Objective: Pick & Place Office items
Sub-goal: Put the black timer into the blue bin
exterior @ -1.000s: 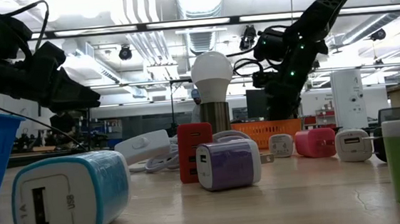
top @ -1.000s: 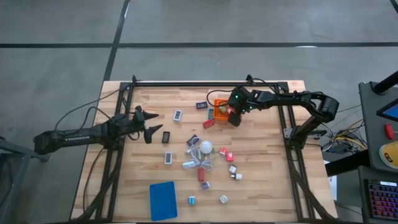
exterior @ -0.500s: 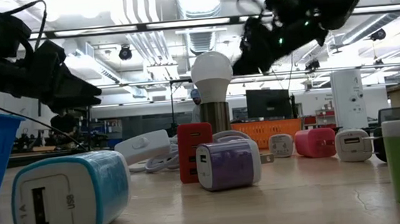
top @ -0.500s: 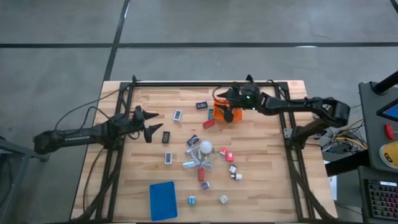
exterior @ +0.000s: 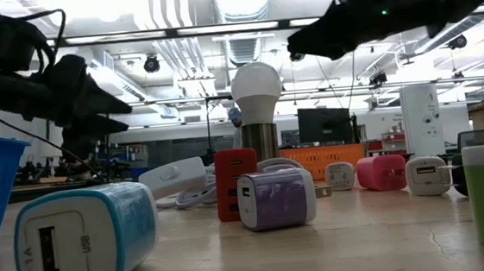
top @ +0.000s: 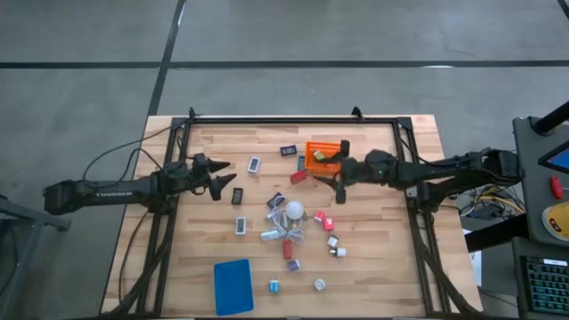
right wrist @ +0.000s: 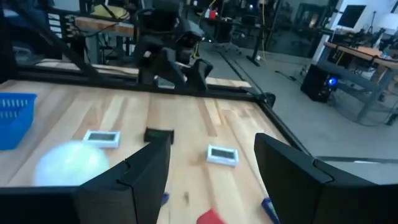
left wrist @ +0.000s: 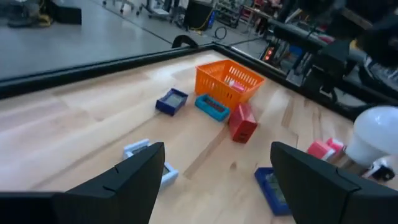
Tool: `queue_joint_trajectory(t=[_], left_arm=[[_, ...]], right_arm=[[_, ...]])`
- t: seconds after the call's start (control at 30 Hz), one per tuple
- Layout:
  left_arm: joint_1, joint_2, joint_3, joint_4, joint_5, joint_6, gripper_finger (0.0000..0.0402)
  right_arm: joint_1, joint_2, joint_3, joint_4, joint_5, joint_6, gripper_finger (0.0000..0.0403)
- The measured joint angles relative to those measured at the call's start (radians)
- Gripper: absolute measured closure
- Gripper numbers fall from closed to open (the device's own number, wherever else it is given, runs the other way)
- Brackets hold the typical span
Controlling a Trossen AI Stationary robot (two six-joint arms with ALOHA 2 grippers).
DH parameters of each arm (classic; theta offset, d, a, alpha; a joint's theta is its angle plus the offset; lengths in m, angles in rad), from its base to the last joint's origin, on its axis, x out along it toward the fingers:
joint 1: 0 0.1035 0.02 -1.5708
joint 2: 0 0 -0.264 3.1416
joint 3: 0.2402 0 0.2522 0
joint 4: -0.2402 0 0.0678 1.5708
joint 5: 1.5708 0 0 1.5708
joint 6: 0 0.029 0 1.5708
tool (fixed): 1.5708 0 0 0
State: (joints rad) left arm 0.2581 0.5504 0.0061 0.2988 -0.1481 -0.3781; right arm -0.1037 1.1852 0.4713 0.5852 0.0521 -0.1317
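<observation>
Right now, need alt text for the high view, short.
Top-down wooden table: the right gripper hangs open beside the orange basket, the left gripper open at the left. Small office items and a white bulb crowd the centre; a blue basket lies at the near edge.

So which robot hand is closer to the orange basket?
The right one. The right gripper hangs open just beside the orange basket, toward the table's middle. The left gripper is open too, far off across the table on the left side.
</observation>
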Motion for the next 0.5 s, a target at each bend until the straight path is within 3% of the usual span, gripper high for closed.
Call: queue_joint_trajectory(t=[0.33, 0.5], left_arm=[[-0.080, 0.227, 0.111, -0.175, 0.054, -0.214, 0.0101], [-0.140, 0.345, 0.297, -0.455, 0.023, -0.225, 0.0101]], right_arm=[[0.174, -0.027, -0.075, -0.010, 0.167, 0.025, 0.0175], [0.213, -0.028, -0.090, -0.010, 0.188, 0.034, 0.0174]])
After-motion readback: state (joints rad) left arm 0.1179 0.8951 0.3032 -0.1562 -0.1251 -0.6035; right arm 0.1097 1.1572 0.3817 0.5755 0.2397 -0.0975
